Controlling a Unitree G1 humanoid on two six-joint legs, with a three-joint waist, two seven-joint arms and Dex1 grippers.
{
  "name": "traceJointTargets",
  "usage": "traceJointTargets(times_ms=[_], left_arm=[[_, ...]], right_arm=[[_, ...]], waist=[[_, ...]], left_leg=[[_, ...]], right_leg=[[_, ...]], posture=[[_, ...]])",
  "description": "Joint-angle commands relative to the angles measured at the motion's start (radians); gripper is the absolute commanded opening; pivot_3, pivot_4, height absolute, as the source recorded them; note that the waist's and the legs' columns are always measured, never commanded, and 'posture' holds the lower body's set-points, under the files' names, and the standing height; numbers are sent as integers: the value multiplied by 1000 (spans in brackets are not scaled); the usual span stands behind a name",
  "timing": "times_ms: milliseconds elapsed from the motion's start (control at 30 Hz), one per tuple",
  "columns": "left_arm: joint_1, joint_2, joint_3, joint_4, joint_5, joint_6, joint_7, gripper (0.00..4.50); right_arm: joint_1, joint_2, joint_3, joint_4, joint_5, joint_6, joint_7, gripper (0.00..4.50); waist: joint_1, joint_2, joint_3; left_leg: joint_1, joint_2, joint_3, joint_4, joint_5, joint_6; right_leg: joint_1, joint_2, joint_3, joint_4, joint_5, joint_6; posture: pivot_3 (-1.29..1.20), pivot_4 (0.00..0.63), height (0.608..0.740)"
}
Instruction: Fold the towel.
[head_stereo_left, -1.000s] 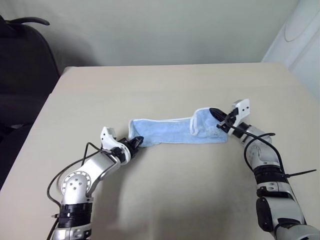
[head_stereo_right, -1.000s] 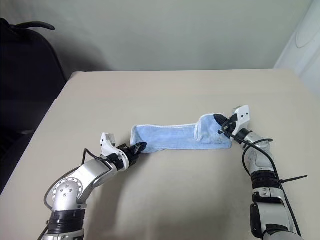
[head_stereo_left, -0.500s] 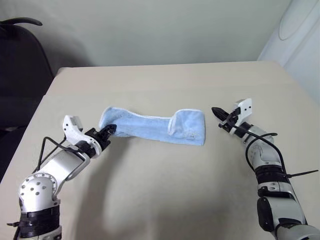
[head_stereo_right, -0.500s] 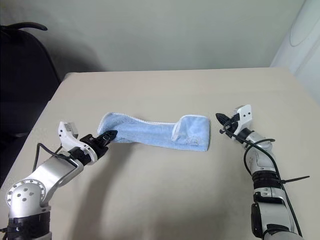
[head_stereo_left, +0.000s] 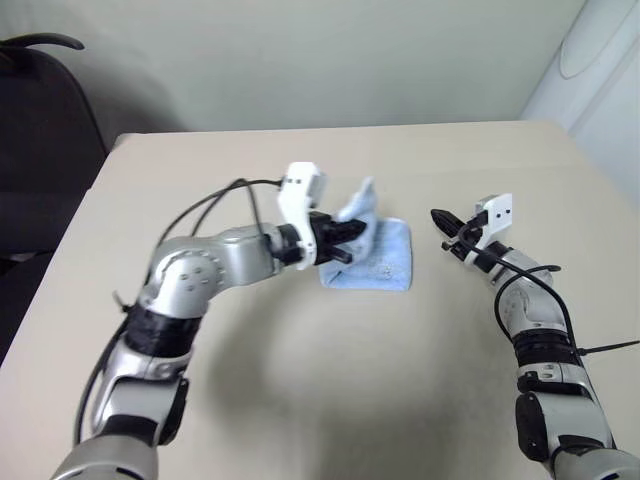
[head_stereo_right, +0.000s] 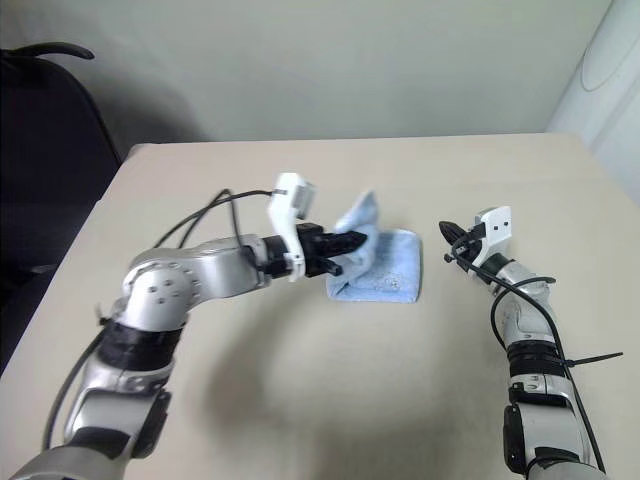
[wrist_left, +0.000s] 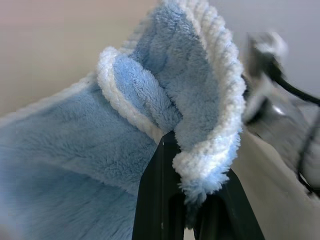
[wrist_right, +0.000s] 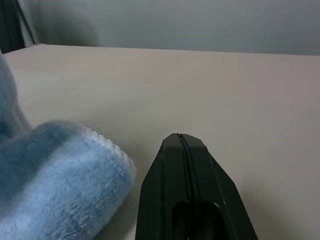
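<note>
One end of the towel (head_stereo_left: 375, 250) rides pinched in the left claw (head_stereo_left: 345, 237), above the part on the bench (head_stereo_left: 300, 400). Right claw (head_stereo_left: 445, 220), closed and empty, waits at three o'clock. Next, I'd guess: lay the edges together and release.

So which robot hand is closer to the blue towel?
Left. The left gripper is pinching the towel and holding one end up. The right gripper is shut and empty, beside it, not touching.
</note>
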Motion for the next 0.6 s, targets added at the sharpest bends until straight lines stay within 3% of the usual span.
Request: traceJointTargets(times_ms=[33,133,300,333,600], left_arm=[[-73,-56,-123,104,202,-22,-161,50],[-105,-123,-184,210,338,-51,-244,50],[-113,-193,-161,274,448,-49,-331,50],[-109,-206,-144,277,455,-45,-341,554],[-57,-283,74,227,411,13,-348,3289]], right_arm=[[23,-22,-68,-69,30,-17,-55,0],[57,-28,-87,-111,35,-9,-78,0],[112,-38,-103,-177,46,13,-97,0],[120,-40,-104,-185,48,16,-100,0],[108,-40,-87,-200,52,37,-102,0]], waist=[[0,0,0],[0,0,0],[-1,-1,0],[0,-1,0],[0,-1,0]], left_leg=[[0,0,0,0,0,0],[0,0,0,1,0,0],[-2,1,1,2,0,1],[-2,1,1,2,0,1],[-2,1,1,4,-1,2]], right_leg=[[0,0,0,0,0,0],[0,0,1,0,0,2],[-2,0,1,0,0,3],[-2,0,2,0,0,3],[-1,0,2,0,0,4]], posture=[[0,150,740],[0,150,740],[0,150,740],[0,150,740],[0,150,740]])
